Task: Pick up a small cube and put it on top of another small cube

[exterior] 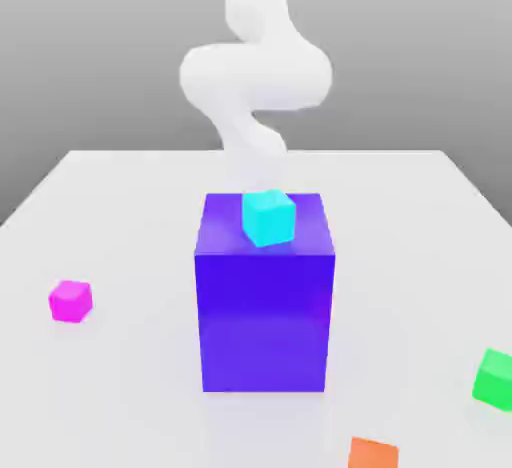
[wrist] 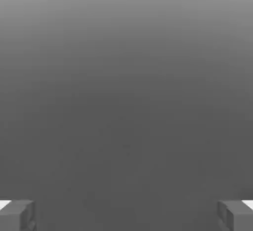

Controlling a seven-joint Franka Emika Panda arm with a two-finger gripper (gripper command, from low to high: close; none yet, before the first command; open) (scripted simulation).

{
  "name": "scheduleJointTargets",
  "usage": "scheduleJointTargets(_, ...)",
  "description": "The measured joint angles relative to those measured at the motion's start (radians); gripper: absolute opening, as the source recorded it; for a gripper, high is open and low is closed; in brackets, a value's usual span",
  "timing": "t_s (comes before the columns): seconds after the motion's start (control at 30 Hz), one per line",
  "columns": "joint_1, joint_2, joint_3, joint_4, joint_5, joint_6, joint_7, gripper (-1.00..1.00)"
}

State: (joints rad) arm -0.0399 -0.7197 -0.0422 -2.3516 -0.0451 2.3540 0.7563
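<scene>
My gripper [wrist: 126, 215] stands wide open with nothing between the fingers [wrist: 17, 215]. The big block [exterior: 264, 311] fills the table's [exterior: 120, 216] middle, with the cyan cube [exterior: 268, 217] on top of it. The pink cube [exterior: 70, 300] sits well apart on the exterior view's left, bare table all around it. The green cube [exterior: 494, 378] and orange cube [exterior: 373, 453] crowd the near right corner.

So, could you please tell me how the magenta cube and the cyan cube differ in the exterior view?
The magenta cube rests low on the white table, while the cyan cube sits raised on top of the big blue-purple block. The magenta cube lies off toward the exterior view's left; the cyan cube is near the middle. The cyan cube looks larger in the picture. Both are plain-faced, single-coloured cubes.
</scene>
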Motion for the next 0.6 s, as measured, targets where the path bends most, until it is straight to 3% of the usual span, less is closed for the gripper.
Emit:
scheduleJointTargets(0.37,-0.176,0.355,-0.268,-0.231,-0.141,0.241,-0.245,0.0)
scheduleJointTargets(0.6,-0.258,0.586,-0.47,-0.378,-0.097,0.402,-0.493,0.0)
